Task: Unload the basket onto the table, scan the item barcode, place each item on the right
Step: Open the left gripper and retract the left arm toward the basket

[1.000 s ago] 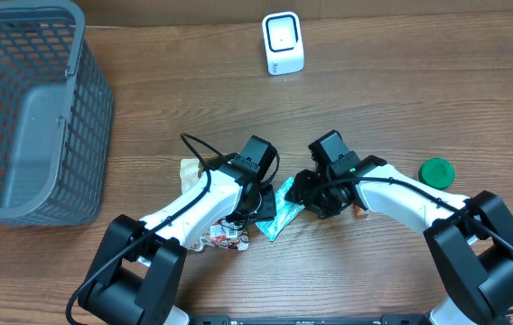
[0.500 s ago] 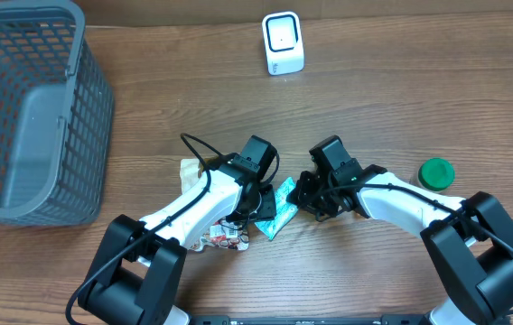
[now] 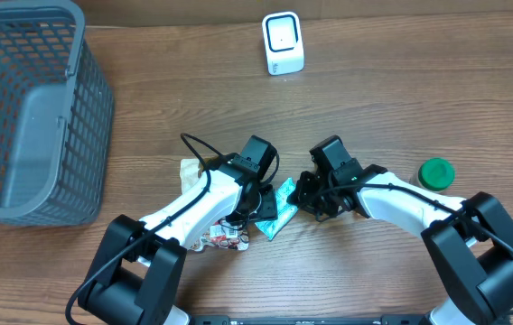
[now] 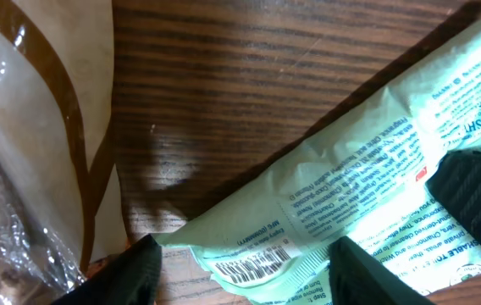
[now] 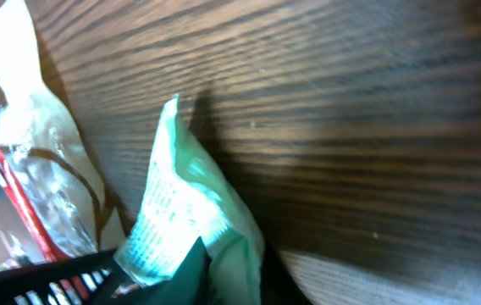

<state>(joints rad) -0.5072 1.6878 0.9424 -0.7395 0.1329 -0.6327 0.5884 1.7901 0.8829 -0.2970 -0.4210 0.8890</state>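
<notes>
The item, a pale green packet (image 3: 280, 209), lies on the wood between my two grippers. My right gripper (image 3: 305, 200) is shut on the packet's right end, and in the right wrist view the green packet (image 5: 191, 212) is pinched in that gripper (image 5: 223, 273). My left gripper (image 3: 262, 204) stands over the packet's left part. Its jaws (image 4: 249, 278) are open, with the packet's (image 4: 351, 178) edge and its barcode (image 4: 253, 264) lying between the fingers (image 4: 130, 273). The white scanner (image 3: 283, 42) stands at the back of the table.
A grey mesh basket (image 3: 76, 117) fills the far left. A clear, brown-trimmed wrapper (image 3: 190, 170) with red print lies under my left arm. A green round lid (image 3: 436, 171) sits to the right.
My right gripper shifted slightly left and shut on the packet's end. My left gripper's jaws have spread wider around the packet.
</notes>
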